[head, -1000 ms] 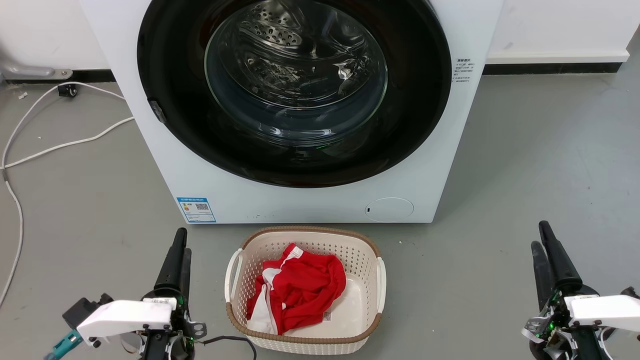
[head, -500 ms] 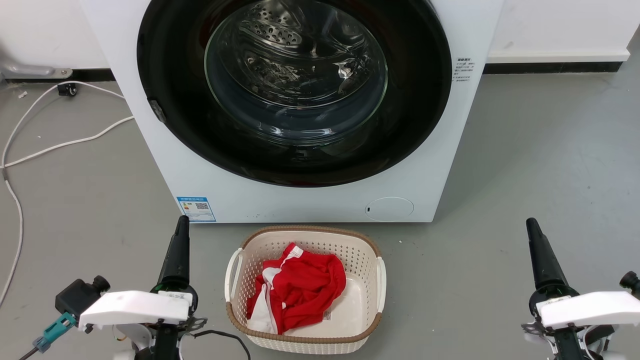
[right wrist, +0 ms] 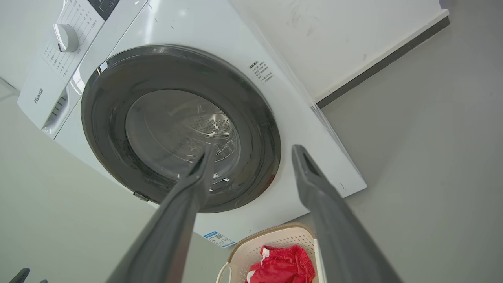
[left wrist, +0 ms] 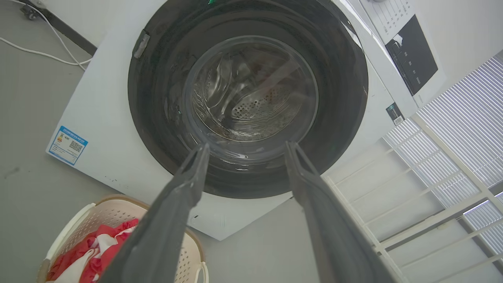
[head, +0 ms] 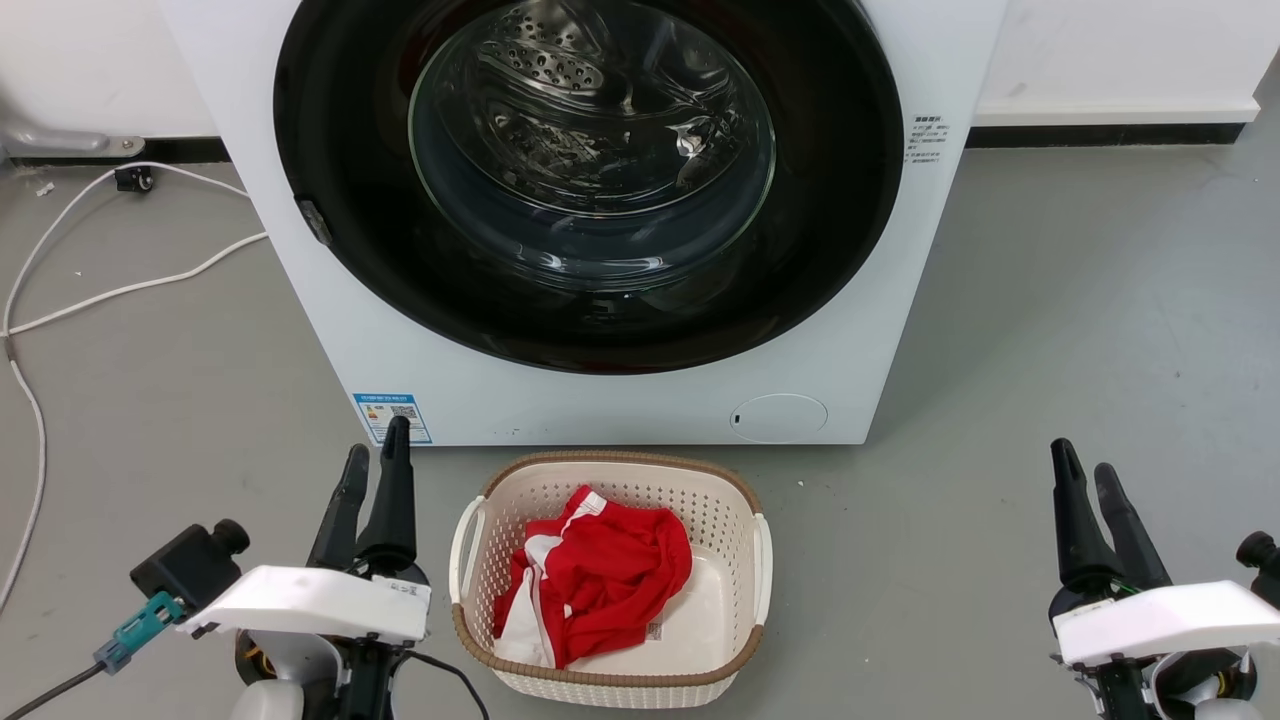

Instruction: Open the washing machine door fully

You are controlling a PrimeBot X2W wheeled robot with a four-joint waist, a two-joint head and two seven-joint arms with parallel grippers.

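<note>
- Head view: the washing machine door (head: 590, 180) sits shut on the white machine (head: 620, 405), far from both arms; opening is not begun.
- Left end effector (head: 378, 437) and right end effector (head: 1080, 457) hang released, empty, either side of the basket (head: 610, 460).
- Next, likely: reach the door's right edge.
- Right wrist view adds the control dial (right wrist: 66, 37).

Grey floor (head: 1100, 300) — white wall (head: 1120, 50), dark skirting (head: 1100, 137), slatted blinds (left wrist: 463, 114).

The washing machine door (head: 840, 200) fills the front of the machine (head: 620, 405). Before it, a basket (head: 620, 462) on the floor (head: 1050, 330) holds a garment (head: 610, 580); cables (head: 130, 290) lie left.
</note>
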